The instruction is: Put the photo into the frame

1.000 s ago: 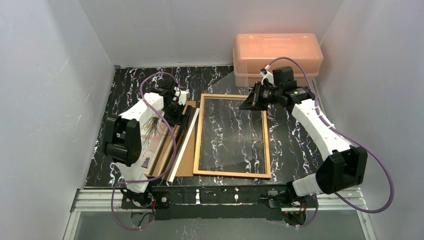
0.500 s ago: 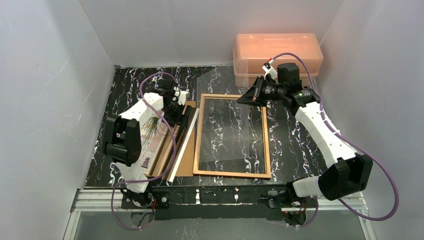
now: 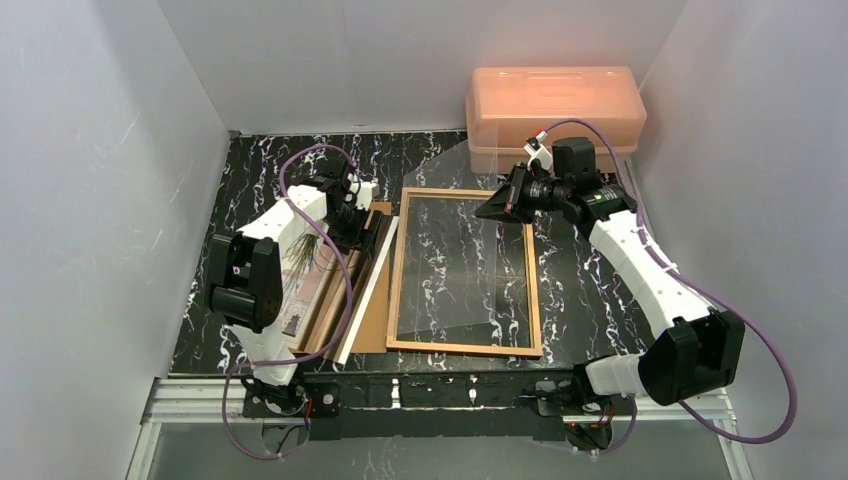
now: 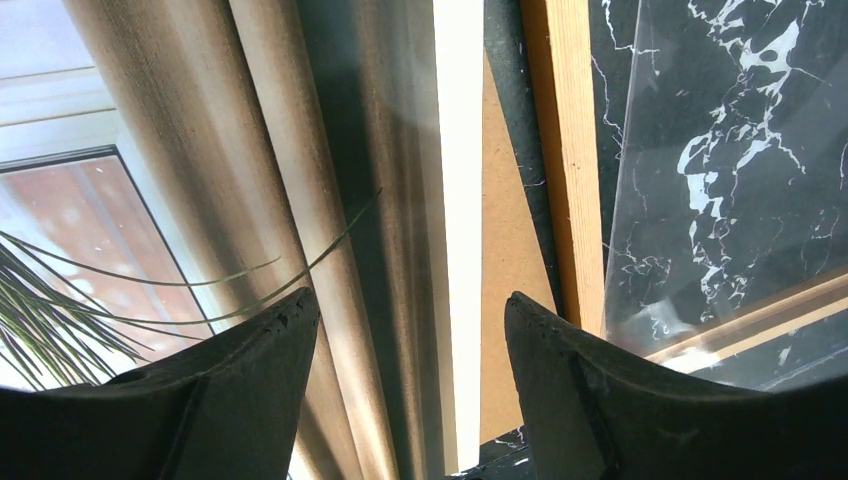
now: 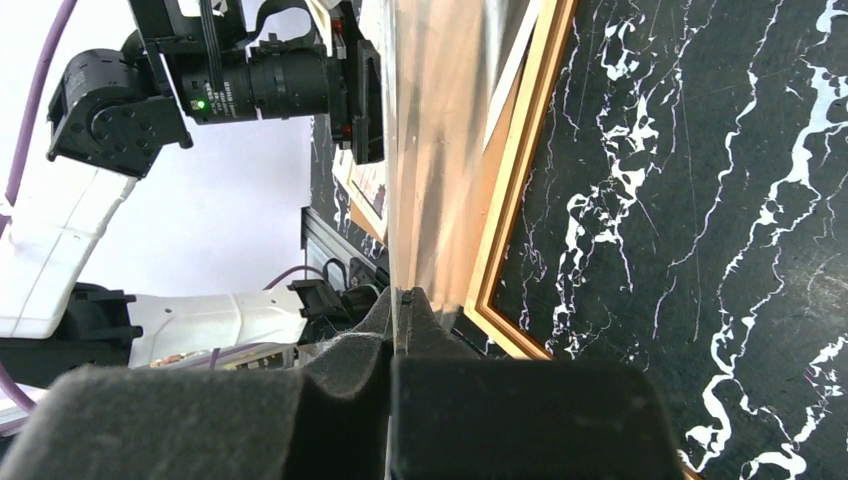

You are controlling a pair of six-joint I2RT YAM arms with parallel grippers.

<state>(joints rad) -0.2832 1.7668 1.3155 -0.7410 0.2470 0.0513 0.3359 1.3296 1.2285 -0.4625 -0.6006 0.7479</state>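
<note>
1. Right gripper [image 5: 402,300]: clenched on the edge of the clear pane [image 3: 455,265]. In the right wrist view the pane runs edge-on straight out from the closed fingers.
2. The pane is tilted over the frame [image 3: 465,349]. Its right edge is held up partway along by the right gripper, and the rest slopes down across the opening. I can't tell whether the low end touches the table [image 3: 590,280].
3. The frame lies flat mid-table with its long side running away from the bases. Marble shows through the opening.
4. Left gripper [image 4: 410,298]: released, fingers spread wide. It sits over the right edge of the photo [image 4: 280,180]. I can't tell whether the tips touch it.
5. The photo is outside the frame, print side up, left of the frame's left rail and partly under the left arm.
6. A white strip [image 4: 455,200] runs along the photo's right side, between the photo and the frame rail.
7. A brown board [image 3: 372,318] sits under the photo and strip, showing at their near-right side and butting against the frame's left rail.
8. A pink box [image 3: 555,100] stands at the far right, behind the right gripper.
</note>
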